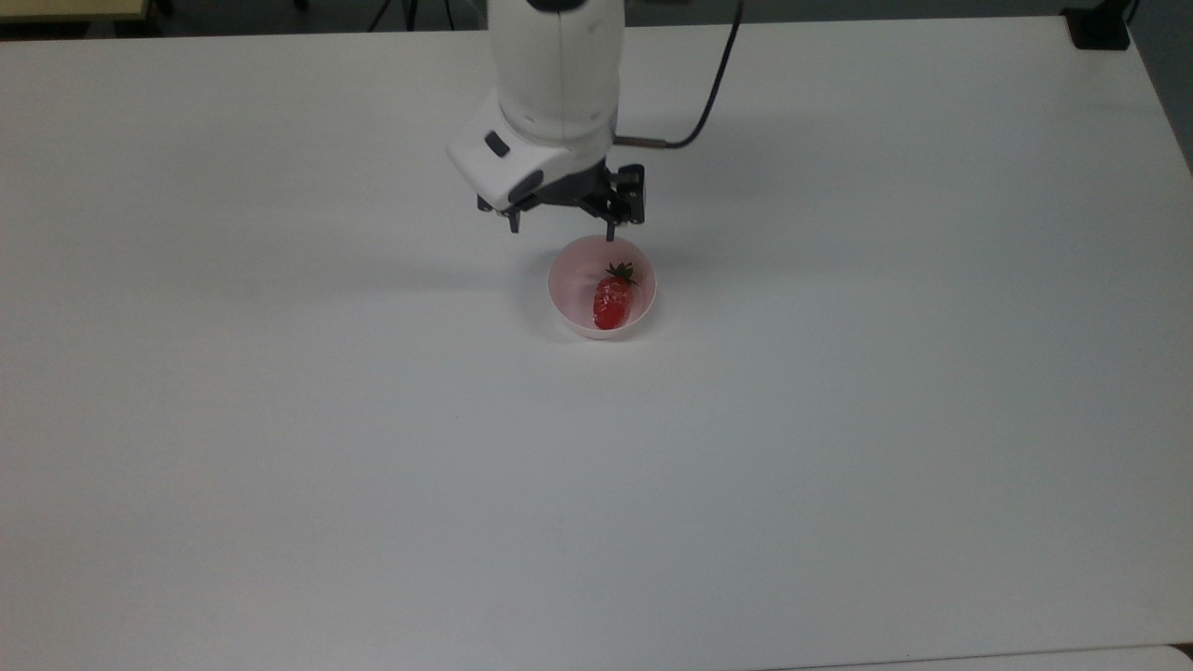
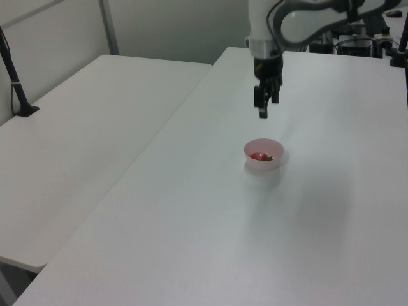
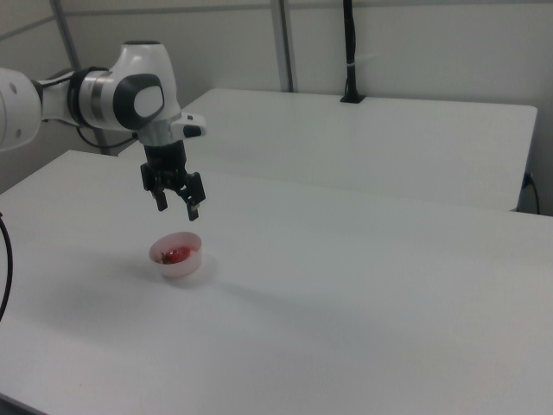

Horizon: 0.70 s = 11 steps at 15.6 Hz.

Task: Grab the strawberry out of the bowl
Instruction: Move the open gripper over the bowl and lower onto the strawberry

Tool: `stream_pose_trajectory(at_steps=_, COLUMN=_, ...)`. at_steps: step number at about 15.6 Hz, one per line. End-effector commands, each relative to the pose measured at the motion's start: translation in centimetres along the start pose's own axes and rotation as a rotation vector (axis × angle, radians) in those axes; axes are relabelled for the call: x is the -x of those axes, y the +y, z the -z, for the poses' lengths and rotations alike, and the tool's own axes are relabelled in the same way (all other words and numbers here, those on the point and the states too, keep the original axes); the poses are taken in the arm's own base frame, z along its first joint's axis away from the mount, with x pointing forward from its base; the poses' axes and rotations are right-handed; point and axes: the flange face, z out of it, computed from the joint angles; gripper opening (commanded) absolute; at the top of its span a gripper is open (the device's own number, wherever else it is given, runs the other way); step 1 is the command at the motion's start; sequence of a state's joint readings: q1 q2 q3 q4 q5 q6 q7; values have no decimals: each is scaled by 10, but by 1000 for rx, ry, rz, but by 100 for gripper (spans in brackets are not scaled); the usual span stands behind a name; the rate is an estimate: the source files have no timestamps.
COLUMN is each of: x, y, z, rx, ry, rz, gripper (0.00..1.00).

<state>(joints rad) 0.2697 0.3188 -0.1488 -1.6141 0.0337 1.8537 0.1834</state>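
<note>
While the gripper (image 1: 560, 227) hangs in the air with its two black fingers spread apart and nothing between them, one strawberry (image 1: 612, 300) lies in one bowl (image 1: 570, 289) on the white table (image 1: 280, 419) underneath. Count: one arm (image 1: 557, 65), one gripper, two fingers, one bowl, one strawberry, plus a second white table (image 3: 415, 147) butted alongside the first. In the top view the bowl is just below the gripper's fingertips, offset slightly to the top view's right; one fingertip overlaps the bowl's far rim in that picture, the other sits off to the top view's left of the bowl. In the right view the gripper (image 3: 176, 205) is clearly above the bowl (image 3: 181, 264) with open air between them, no contact. In the left view the gripper (image 2: 263, 109) is above the bowl (image 2: 264, 162). Strawberry's green cap points toward the gripper side of the bowl, red tip away from it; it shows as a red patch inside the bowl in the left view (image 2: 259, 156) and the right view (image 3: 175, 254). Bowl is pale pink, upright, with the berry resting toward the top view's right half of its inside. A black cable (image 1: 714, 89) runs off the arm's wrist. A black post (image 2: 13, 76) stands on the second table, well apart from the gripper.
</note>
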Motion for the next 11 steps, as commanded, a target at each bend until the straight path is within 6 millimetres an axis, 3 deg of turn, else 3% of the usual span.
stream_pose_trajectory(at_steps=1, x=7, y=-21, z=-10, rx=-11, ry=1, rz=-58, gripper=90)
stream_pose_trajectory(at_steps=5, x=1, y=-45, z=-54, rx=7, ry=-12, rz=-96, gripper=83)
stream_pose_trajectory(at_steps=11, x=-3, y=-46, z=-80, rx=17, ry=-26, rz=-99, gripper=68)
